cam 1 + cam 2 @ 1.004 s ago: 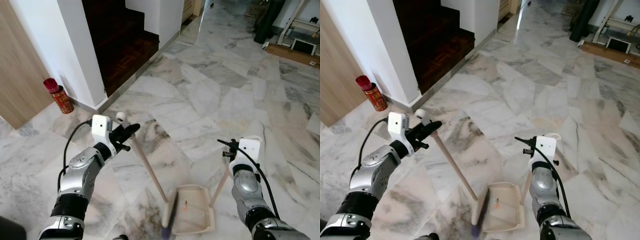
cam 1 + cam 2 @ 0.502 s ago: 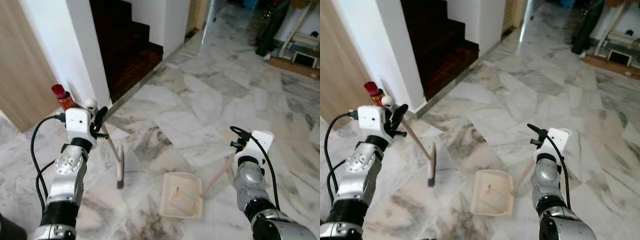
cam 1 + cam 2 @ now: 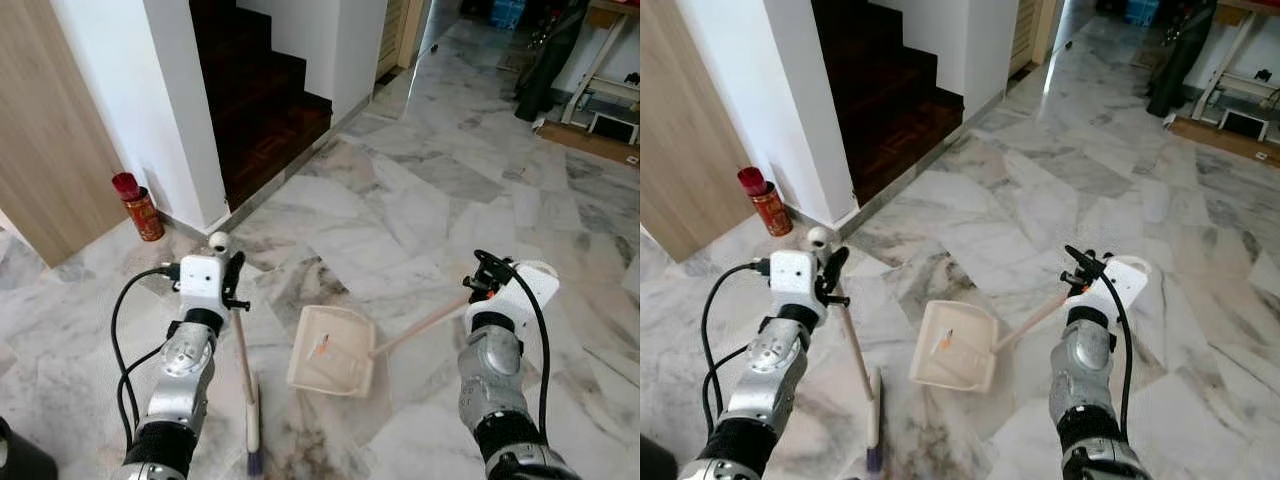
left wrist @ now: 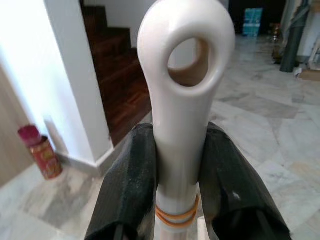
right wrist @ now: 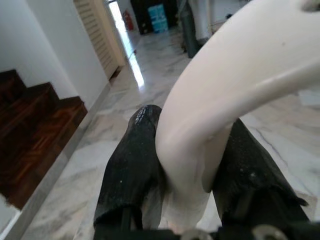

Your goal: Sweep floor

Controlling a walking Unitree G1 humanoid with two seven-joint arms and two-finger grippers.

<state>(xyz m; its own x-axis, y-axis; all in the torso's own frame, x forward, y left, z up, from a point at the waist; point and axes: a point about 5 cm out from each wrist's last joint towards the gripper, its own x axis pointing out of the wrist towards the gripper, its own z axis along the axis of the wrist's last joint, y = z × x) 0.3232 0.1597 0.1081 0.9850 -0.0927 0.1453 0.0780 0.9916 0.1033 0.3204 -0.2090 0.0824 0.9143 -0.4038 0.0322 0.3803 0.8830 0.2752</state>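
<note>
We have our left gripper (image 4: 177, 165) closed on the top of the broom (image 3: 243, 370), jaws pinching the white handle just under its hanging loop. Our right gripper (image 5: 187, 165) is likewise clamped on the pale end of the dustpan handle (image 3: 420, 327).

The broom stands nearly upright, its long axis running down and slightly forward to the brush head, which rests on the marble floor (image 3: 420, 200) just left of the dustpan (image 3: 330, 350). The dustpan lies flat between our arms, its handle slanting up and right to our gripper and its open mouth facing left, as far as we can judge. A small orange scrap (image 3: 318, 347) sits inside.

We judge both tools light and stiff. Held so high, the broom head has much leverage, and the smooth plastic might twist in the jaws, so firm, short strokes suit.

A red can (image 3: 140, 207) stands by the wall near the dark stairs (image 3: 265, 110).
</note>
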